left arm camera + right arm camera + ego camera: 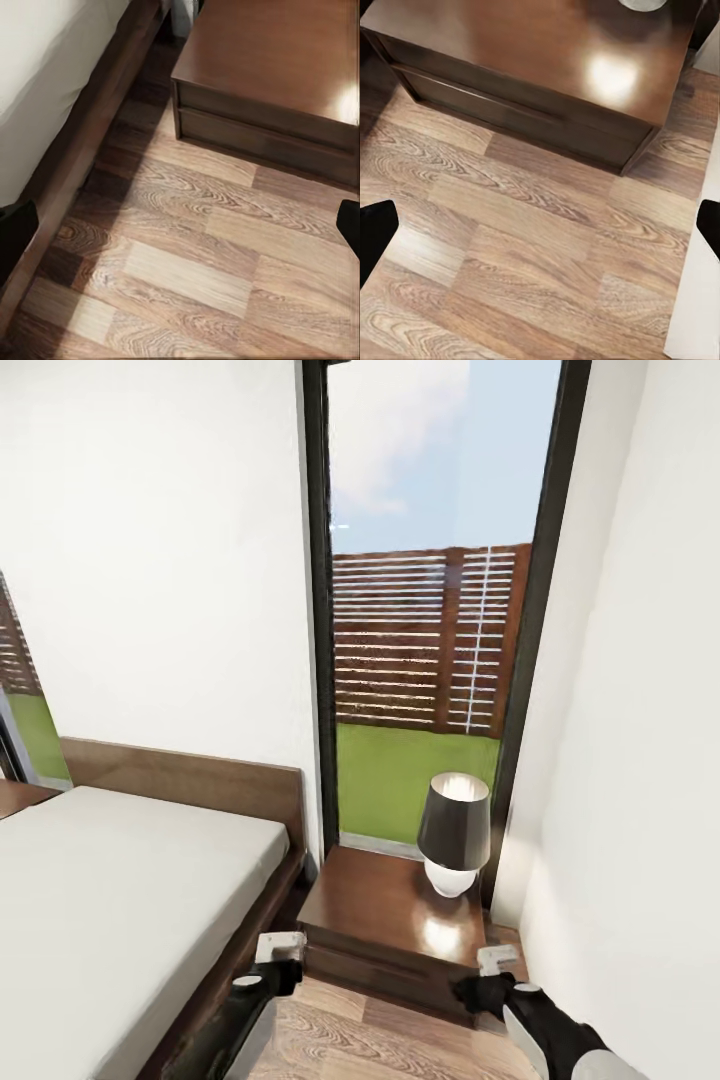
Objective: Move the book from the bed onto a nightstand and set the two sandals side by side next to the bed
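Though no book or sandals can be seen, the nightstand [395,925] stands just beside the bed [120,900], below the window [430,610], carrying a lamp [453,835] at its far corner. Plank floor [195,262] lies before its drawers. Both arms hang low before the nightstand, left gripper [180,225] and right gripper [540,225] spread wide, empty.

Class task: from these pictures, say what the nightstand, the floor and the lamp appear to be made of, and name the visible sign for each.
Nightstand: apparently dark-brown wood with a glossy finish; its top throws a bright glare.
Floor: pale wood planks, or a wood-look laminate; swirling grain and plank seams show.
Lamp: the white base looks like glazed ceramic, being smooth and shiny; the dark shade's material cannot be told, though its inner rim gleams.
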You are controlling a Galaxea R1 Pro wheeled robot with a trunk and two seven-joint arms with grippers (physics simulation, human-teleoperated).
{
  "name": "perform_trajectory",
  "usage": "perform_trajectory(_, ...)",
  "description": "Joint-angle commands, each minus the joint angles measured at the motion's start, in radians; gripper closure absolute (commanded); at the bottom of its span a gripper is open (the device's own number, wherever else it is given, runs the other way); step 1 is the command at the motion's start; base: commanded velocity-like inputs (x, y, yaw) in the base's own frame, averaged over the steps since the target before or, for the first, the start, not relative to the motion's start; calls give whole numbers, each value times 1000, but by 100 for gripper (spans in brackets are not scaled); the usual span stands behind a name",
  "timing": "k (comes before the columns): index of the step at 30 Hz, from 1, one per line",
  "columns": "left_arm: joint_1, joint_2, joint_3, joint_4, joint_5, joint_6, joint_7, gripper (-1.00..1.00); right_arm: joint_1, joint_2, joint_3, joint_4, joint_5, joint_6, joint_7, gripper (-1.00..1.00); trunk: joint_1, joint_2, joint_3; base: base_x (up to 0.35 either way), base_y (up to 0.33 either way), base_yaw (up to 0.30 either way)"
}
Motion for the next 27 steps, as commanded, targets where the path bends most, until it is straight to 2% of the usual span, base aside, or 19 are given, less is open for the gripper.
perform_trajectory(1, -1, 1, 0, -29, 11, 34, 14, -100, 0, -4, 6, -31, -10, 28, -1, -100, 0, -1, -1, 0, 0, 1)
perform_trajectory(3, -2, 1, 8, -110, 10, 120, 27, -100, 0, -13, 4, -117, -10, 102, -5, -100, 0, -1, -1, 0, 0, 0)
perform_trajectory(7, -11, 2, 29, -202, 10, 209, 39, -100, 0, -21, 2, -233, -10, 199, -11, -100, 0, -1, -1, 0, 0, 0)
perform_trajectory(8, -24, 2, 44, -241, 10, 250, 45, -100, 0, -23, -2, -293, -10, 245, -18, -100, 0, -1, -1, 0, 0, 0)
perform_trajectory(10, -40, 2, 62, -278, 10, 293, 48, -100, 0, -25, -14, -352, -11, 287, -28, -100, 0, -1, -1, 0, 0, 0)
perform_trajectory(11, -47, 2, 71, -295, 10, 315, 50, -100, 0, -26, -23, -382, -11, 308, -32, -100, 0, -1, -1, 0, 0, 0)
perform_trajectory(14, -67, 1, 117, -377, 11, 426, 54, -100, 0, -27, -82, -534, -10, 398, -46, -100, 0, -1, -1, 0, 0, 0)
perform_trajectory(15, -69, 1, 126, -390, 11, 441, 55, -100, 0, -27, -92, -565, -9, 413, -47, -100, 0, -1, -1, 0, 0, 0)
perform_trajectory(16, -73, -1, 149, -429, 10, 483, 57, -100, 1, -28, -121, -703, -8, 476, -52, -100, 0, -1, -1, 0, 0, 0)
perform_trajectory(22, -74, -4, 154, -454, 8, 503, 58, -100, 4, -29, -133, -788, -6, 544, -56, -100, 0, -1, -1, 0, 0, 5)
perform_trajectory(27, -74, -6, 150, -449, 7, 504, 58, -100, 4, -29, -134, -790, -6, 547, -55, -100, 0, -1, 1, 0, 0, 164)
